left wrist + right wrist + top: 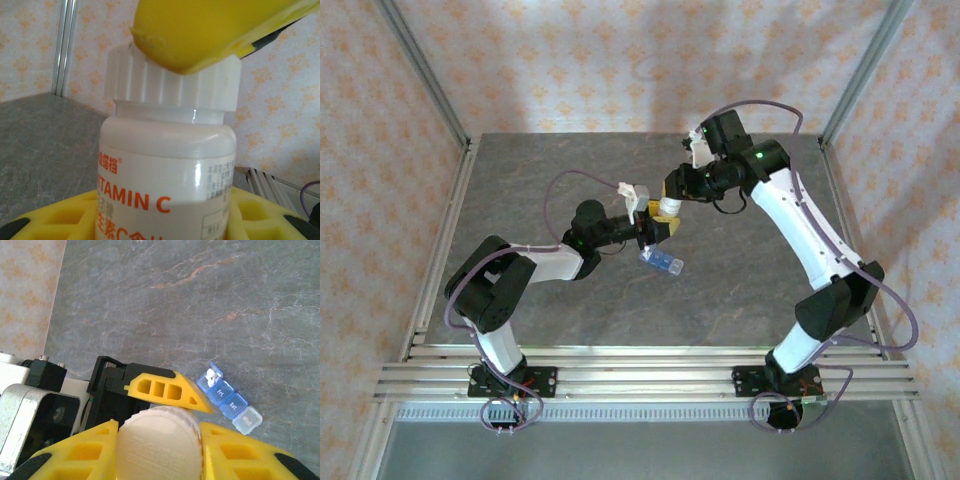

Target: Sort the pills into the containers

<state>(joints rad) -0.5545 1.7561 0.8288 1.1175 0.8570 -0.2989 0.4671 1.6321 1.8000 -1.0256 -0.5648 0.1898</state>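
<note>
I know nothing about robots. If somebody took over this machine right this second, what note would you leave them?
Left gripper: fingers shut on the vitamin C bottle, held roughly upright.
Right gripper: fingers shut on the bottle's white cap, from above.
Pill box: blue, lying on the table beside the bottle; one end lid looks flipped up.
Done: both arms have hold of the bottle.
Left: cap is still on; take it off, then put pills into the compartments. Whether any pill is in the box already, I cannot tell.
</note>
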